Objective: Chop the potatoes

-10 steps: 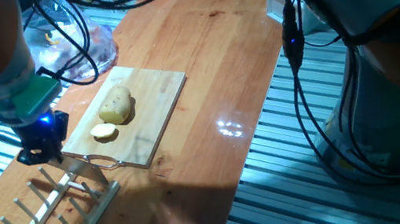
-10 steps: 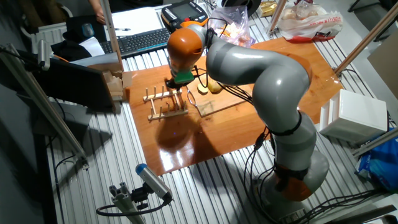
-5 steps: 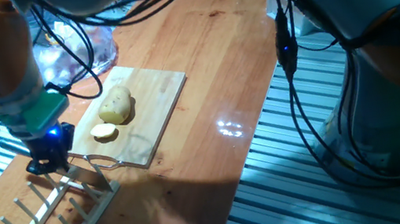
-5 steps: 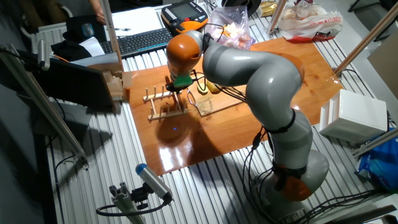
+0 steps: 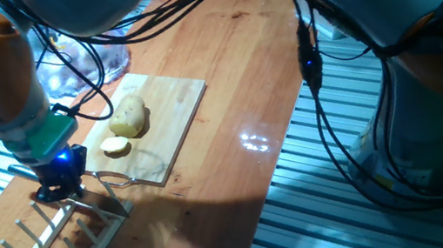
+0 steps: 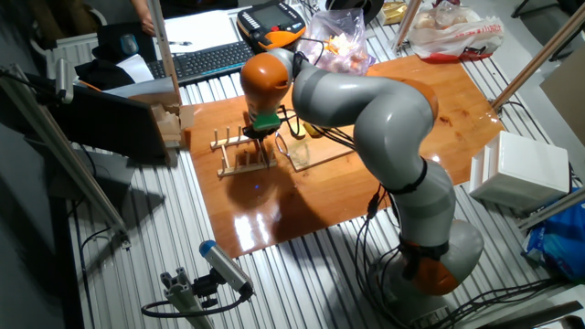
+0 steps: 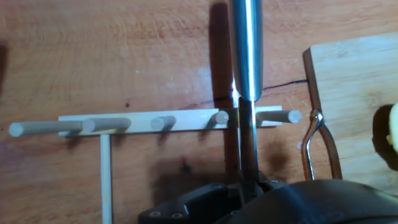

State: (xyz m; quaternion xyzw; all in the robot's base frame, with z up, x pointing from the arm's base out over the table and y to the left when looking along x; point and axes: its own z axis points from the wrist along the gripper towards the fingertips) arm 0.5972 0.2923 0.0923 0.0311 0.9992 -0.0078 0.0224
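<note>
— Potato (image 5: 128,116) pos.?
— Mid cutting board (image 5: 176,113), slice (image 5: 116,146) touching at near-left; laid flat, ready for chopping.
— Gripper (image 5: 58,185)?
— Left of board, over rack (image 5: 63,240). Apparently clenched on knife (image 7: 247,56), upright betw. pegs; prob. tool storage.

Roughly perpendicular table views (plus downward hand-cam)

gripper (image 5: 58,185) lower, shifted right over wooden rack (image 5: 66,232)

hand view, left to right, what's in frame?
Wooden dowel rack → knife held in the gripper, standing in the rack → wire loop handle → cutting board → potato at the right edge.
</note>
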